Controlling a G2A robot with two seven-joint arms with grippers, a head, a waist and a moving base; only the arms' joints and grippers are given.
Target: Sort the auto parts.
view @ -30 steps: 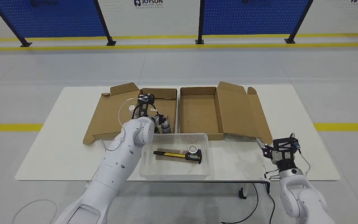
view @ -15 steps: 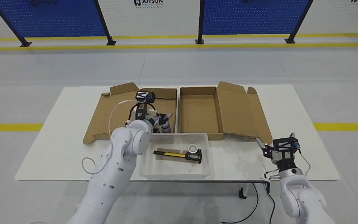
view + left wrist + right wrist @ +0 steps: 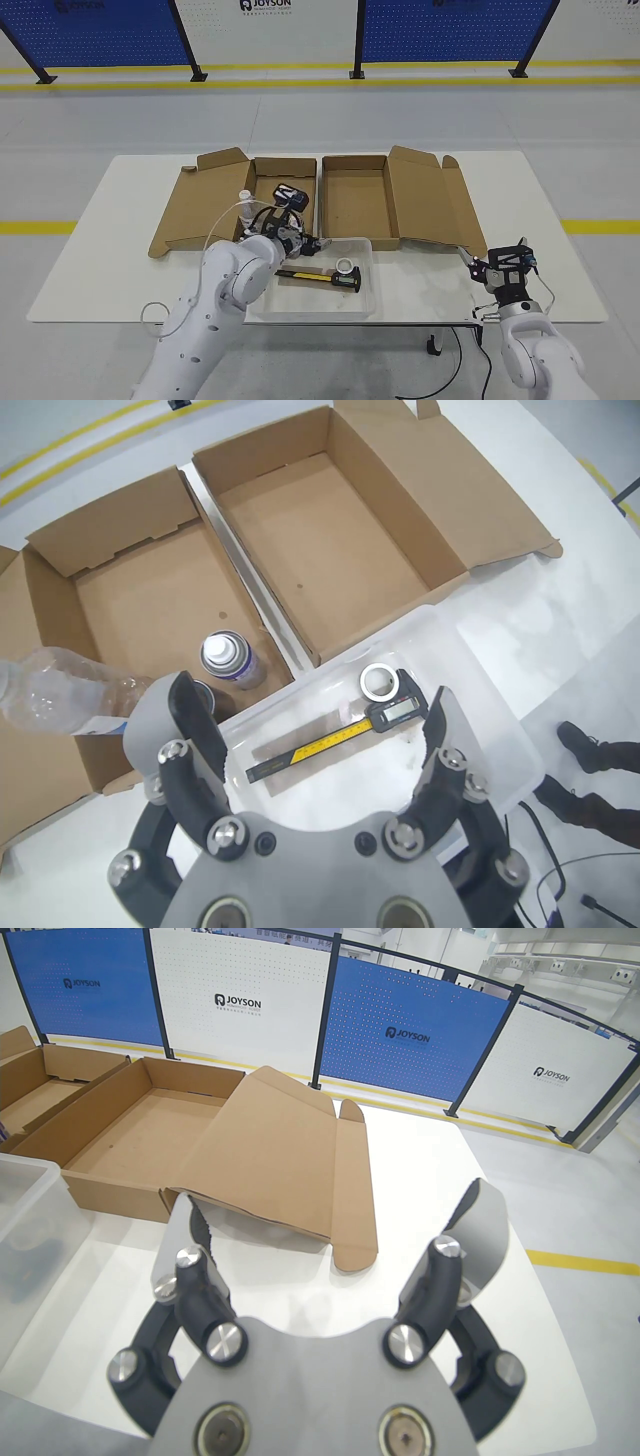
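Top view: the left gripper [image 3: 305,241] hangs over the far left rim of the clear bin [image 3: 258,300], which holds the caliper [image 3: 320,276] and ring [image 3: 345,266]. Left wrist view: its jaws are wide and empty, and a careless descent could clip the bin wall or the spray can [image 3: 231,656] just beside it. Right wrist view: the right gripper [image 3: 331,1193] gapes over the near right table.

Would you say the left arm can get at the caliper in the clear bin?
Probably yes: the left gripper hangs open above the clear bin, and the caliper lies uncovered inside.
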